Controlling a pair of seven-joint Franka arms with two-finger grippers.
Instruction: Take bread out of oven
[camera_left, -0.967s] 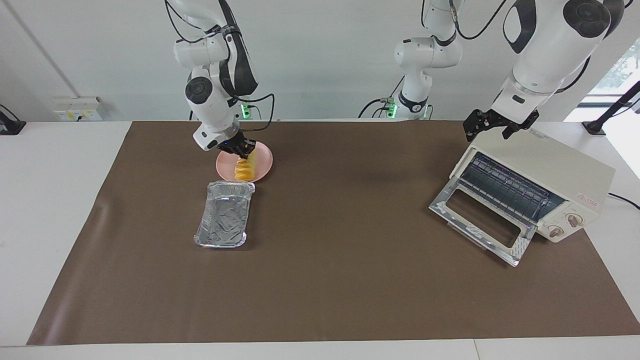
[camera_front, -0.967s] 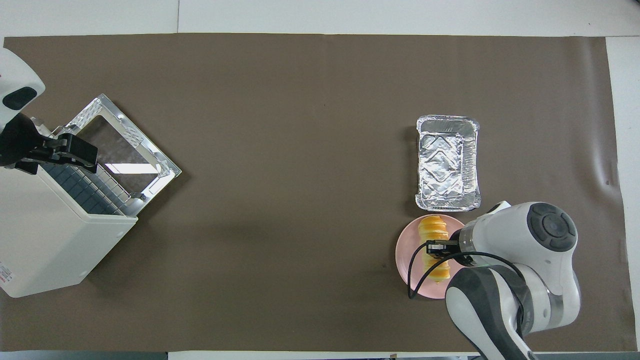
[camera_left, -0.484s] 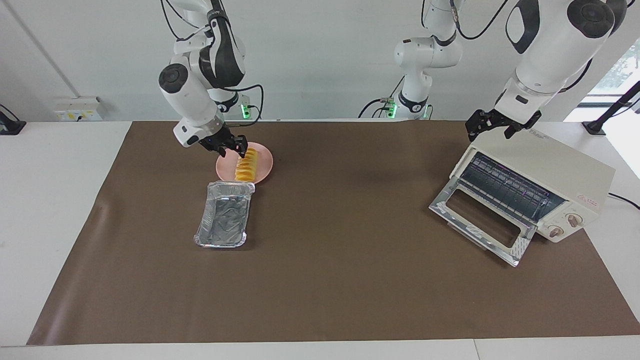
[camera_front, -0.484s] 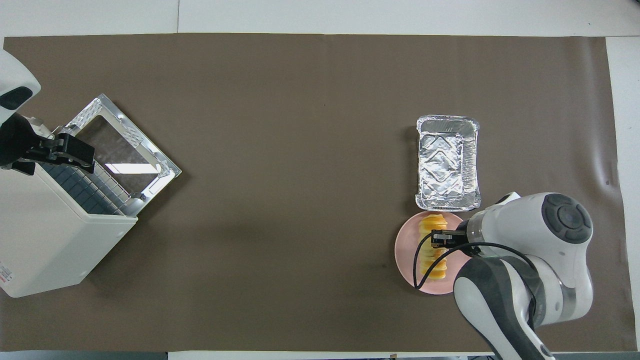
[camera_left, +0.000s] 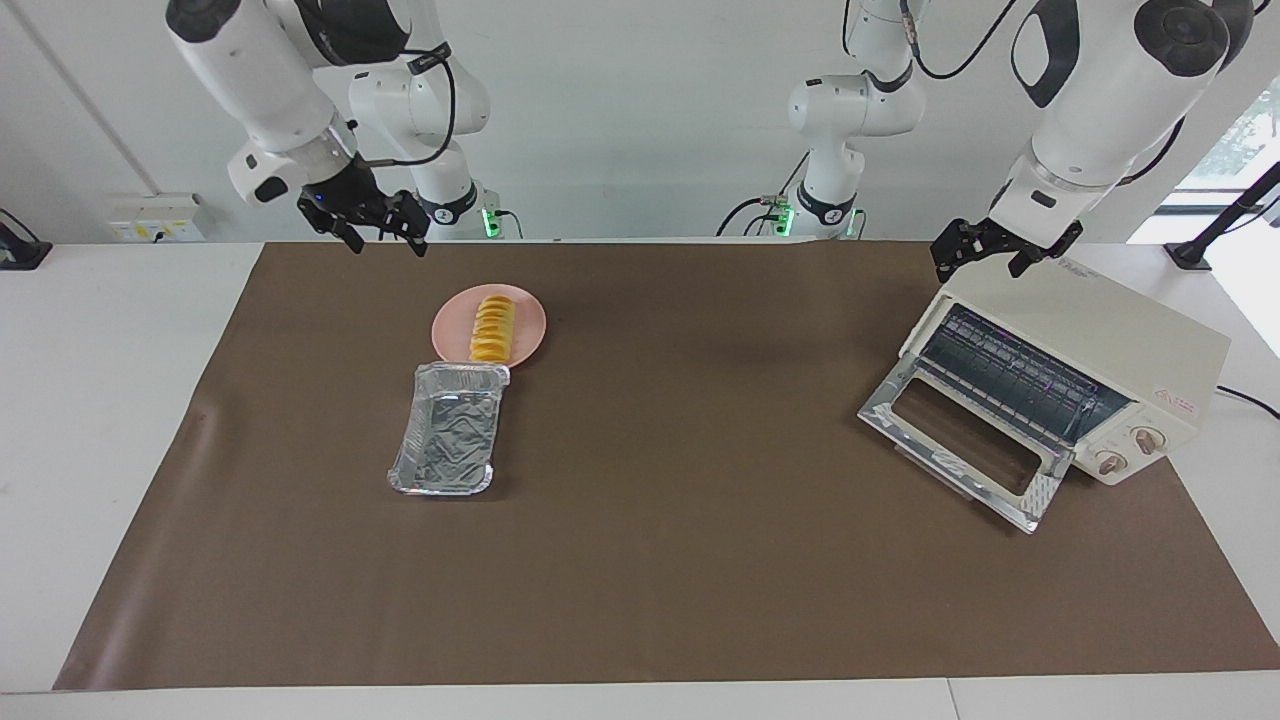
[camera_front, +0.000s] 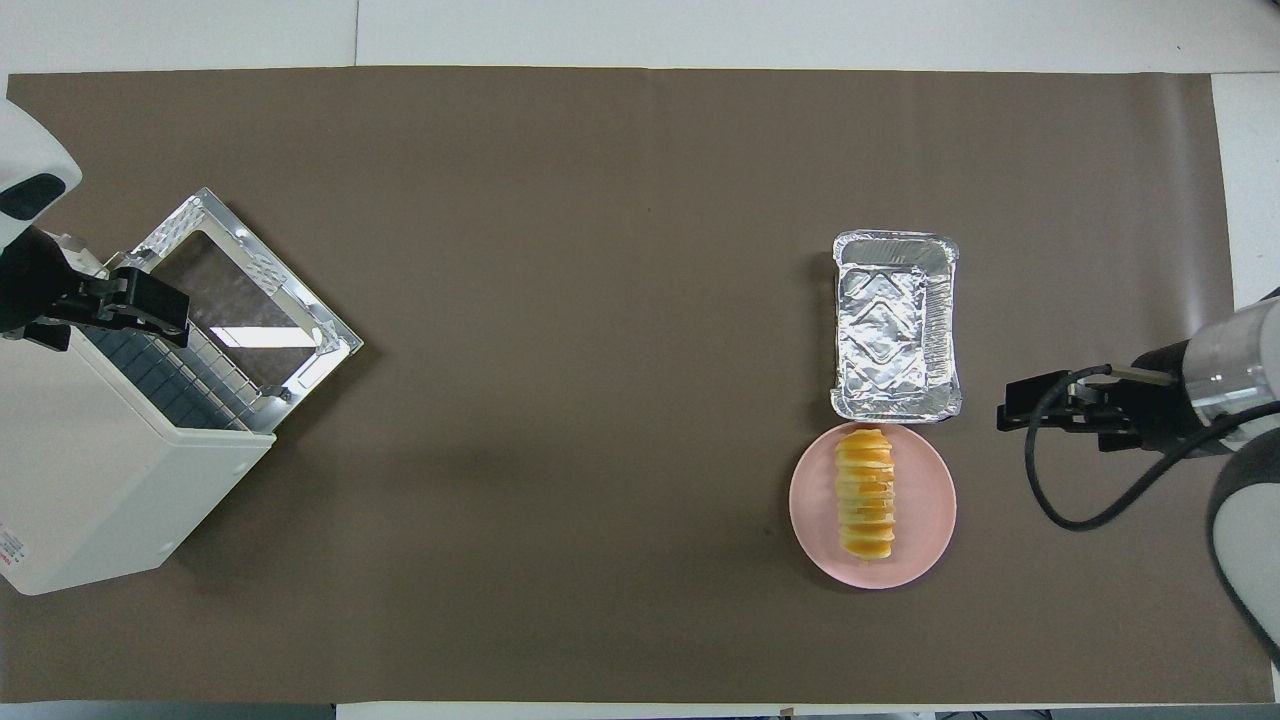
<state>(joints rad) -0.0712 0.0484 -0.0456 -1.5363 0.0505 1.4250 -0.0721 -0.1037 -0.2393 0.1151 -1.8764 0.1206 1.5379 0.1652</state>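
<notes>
The bread (camera_left: 491, 328) (camera_front: 866, 492), a ridged golden loaf, lies lengthwise on a pink plate (camera_left: 530, 325) (camera_front: 925, 500) with nothing touching it. My right gripper (camera_left: 388, 240) (camera_front: 1012, 415) hangs open and empty in the air over the brown mat, off the plate toward the right arm's end. At the left arm's end stands the cream oven (camera_left: 1100, 350) (camera_front: 90, 480). Its glass door (camera_left: 960, 440) (camera_front: 250, 290) is folded down and the wire rack is bare. My left gripper (camera_left: 985, 258) (camera_front: 165, 308) waits open above the oven's top front edge.
A silver foil tray (camera_left: 447, 430) (camera_front: 895, 325) sits right beside the plate, farther from the robots. A brown mat (camera_left: 680, 520) covers the table. The oven's open door juts out over the mat.
My right gripper let go of the bread, which settled flat on the plate. It then rose and drew back toward the right arm's end. The left arm stayed put.
</notes>
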